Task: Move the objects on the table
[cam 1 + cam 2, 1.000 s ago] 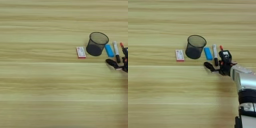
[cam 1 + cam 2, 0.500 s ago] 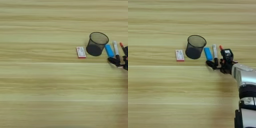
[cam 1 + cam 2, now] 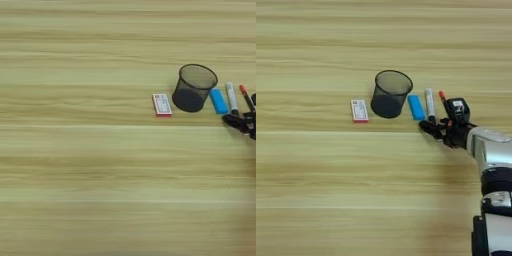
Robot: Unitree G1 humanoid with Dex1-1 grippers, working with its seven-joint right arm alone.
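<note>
A flat white box with red edges [image 3: 359, 110] lies on the table [image 3: 316, 170] left of a black mesh cup [image 3: 390, 94]. Right of the cup, side by side, lie a small blue item [image 3: 416, 107], a white marker with a black cap [image 3: 430, 104] and a thin red-and-black pen [image 3: 443, 97]. My right gripper [image 3: 437, 125] comes in from the right, just below the near ends of the marker and pen. Its black fingers [image 3: 235, 121] stand spread, open, with the marker's near tip close between them. They hold nothing.
The silver forearm [image 3: 491, 150] runs down the right edge in the right eye view. The mesh cup [image 3: 192, 88] stands upright and close to the blue item [image 3: 218, 101]. Bare wood stretches to the left and toward the front.
My gripper has crept a little up and to the right, closer to the near ends of the marker and pen. The items on the table have not moved.
</note>
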